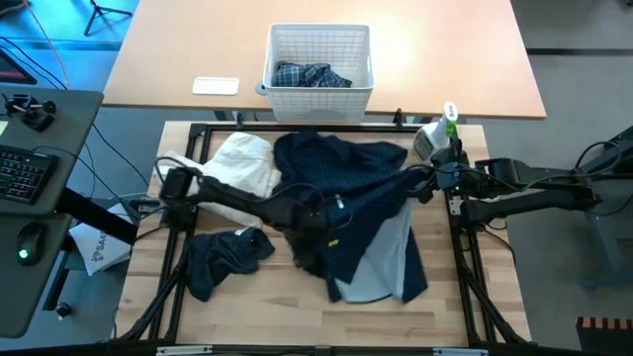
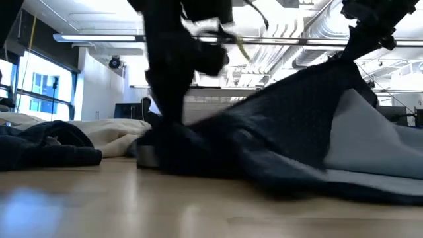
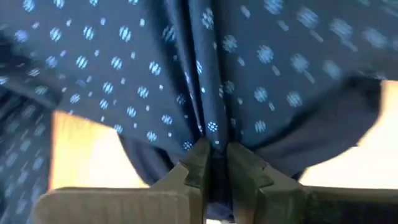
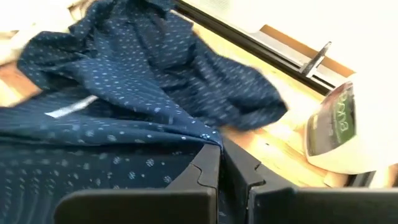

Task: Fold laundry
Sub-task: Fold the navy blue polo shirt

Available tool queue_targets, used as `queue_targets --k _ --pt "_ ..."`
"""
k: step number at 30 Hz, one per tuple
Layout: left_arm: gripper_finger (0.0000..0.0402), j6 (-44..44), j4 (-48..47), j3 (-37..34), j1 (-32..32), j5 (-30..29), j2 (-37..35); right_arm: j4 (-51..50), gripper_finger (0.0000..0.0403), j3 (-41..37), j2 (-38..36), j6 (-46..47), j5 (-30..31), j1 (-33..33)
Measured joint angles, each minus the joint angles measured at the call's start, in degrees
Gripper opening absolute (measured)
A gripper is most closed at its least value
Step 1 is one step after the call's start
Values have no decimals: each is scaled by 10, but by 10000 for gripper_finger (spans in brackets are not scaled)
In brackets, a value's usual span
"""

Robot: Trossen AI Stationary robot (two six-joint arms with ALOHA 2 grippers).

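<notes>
Navy dotted shirt (image 1: 366, 198), soft and rumpled, seemingly pinched by both grippers (image 3: 214, 163) (image 4: 222, 163).

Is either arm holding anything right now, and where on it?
Both hold the navy dotted shirt: left gripper pinches a gathered fold near its left edge, right gripper its lifted edge.

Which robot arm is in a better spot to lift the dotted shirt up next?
Probably the right. Its gripper pinches the navy dotted shirt at a raised edge; the left gripper pinches another edge, low on the table.
</notes>
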Motion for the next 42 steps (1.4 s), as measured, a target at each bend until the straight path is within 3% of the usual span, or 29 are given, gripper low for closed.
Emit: queue_targets --k 8,15,19,24,26,33,39,42 --pt "34 -16 -129 1 -37 -24 -34 -29 0 0 0 0 5 0" --pt "64 -42 -135 -1 -26 24 -39 -34 0 0 -1 0 15 -1" --pt "107 -83 -110 -1 -12 21 -55 -34 0 0 -2 0 14 -1" --pt "140 -106 42 1 -2 21 -50 -35 0 0 -2 0 11 -1" --pt "138 -101 45 2 -2 21 -31 -39 0 0 -1 0 6 -1" --pt "101 -102 -129 -27 -48 57 26 -76 0 0 -7 18 -13 0" --pt "84 -198 -135 -149 -132 162 -34 -82 0 0 -34 17 -27 2" --pt "81 -260 -137 -159 -147 191 -98 -77 0 0 -48 17 -29 10"
